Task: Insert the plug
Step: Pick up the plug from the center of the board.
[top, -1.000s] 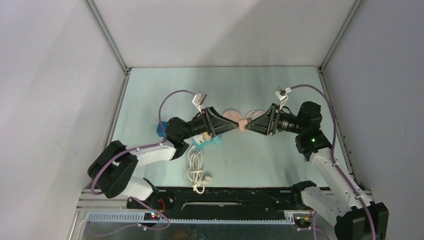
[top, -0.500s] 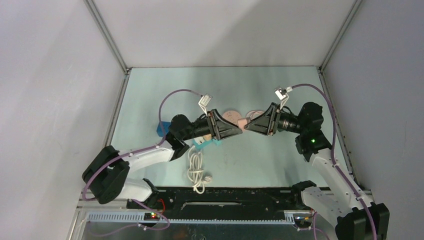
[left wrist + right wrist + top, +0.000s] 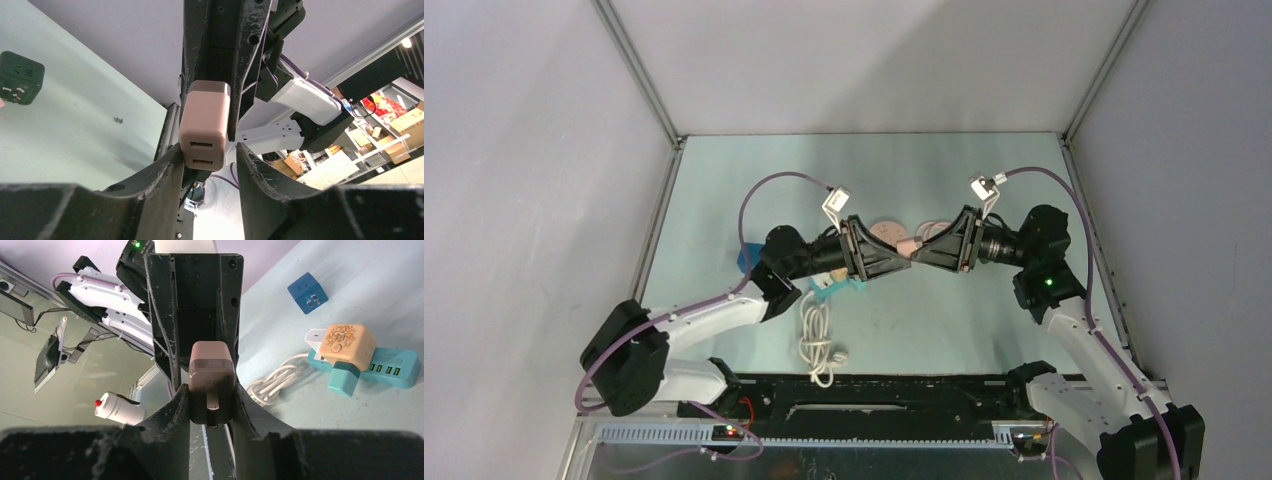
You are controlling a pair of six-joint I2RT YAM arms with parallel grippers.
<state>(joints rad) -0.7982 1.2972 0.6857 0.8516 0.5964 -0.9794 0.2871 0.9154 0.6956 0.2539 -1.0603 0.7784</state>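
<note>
Green table point(image 3: 984, 330) well below, handover in mid-air | right gripper point(image 3: 211, 402) clamped on pink charger point(image 3: 205, 125) | left gripper point(image 3: 207, 160) part-open, straddling charger's socket end, gap on one side | centre before squeezing; right lets go only once grip is firm

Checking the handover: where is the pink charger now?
Top view: the pink charger hangs above mid-table, held by the right gripper, its free end inside the left gripper.
</note>
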